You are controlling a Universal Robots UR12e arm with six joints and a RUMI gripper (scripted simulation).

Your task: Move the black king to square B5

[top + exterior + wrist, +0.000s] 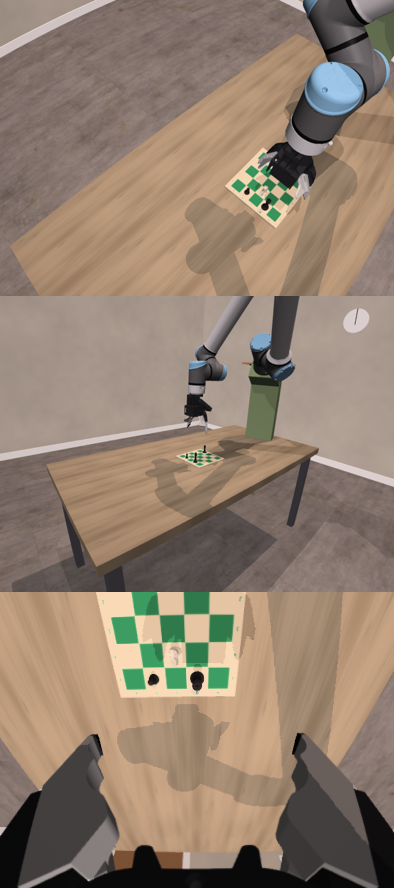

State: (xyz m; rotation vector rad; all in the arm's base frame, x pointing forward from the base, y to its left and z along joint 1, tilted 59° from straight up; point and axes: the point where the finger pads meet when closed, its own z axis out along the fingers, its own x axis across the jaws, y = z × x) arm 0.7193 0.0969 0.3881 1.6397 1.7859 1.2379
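A small green-and-tan chessboard (263, 186) lies on the wooden table and also shows in the exterior view (200, 457). On its near row stand a tall black piece (265, 204) and a small black pawn (246, 191). A pale piece (264, 190) stands one row further in. Another tall black piece (204, 449) stands at the board's far side and is hidden behind my gripper in the top view. I cannot tell which tall piece is the king. My gripper (196, 427) is open and empty, well above the board. In the wrist view (197, 742) the board (175, 639) lies ahead of the fingers.
The arm's green pedestal (263, 404) stands on the table's far right corner. The arm's shadow falls across the board and the table in front of it. The table's edges are far from the board on all sides.
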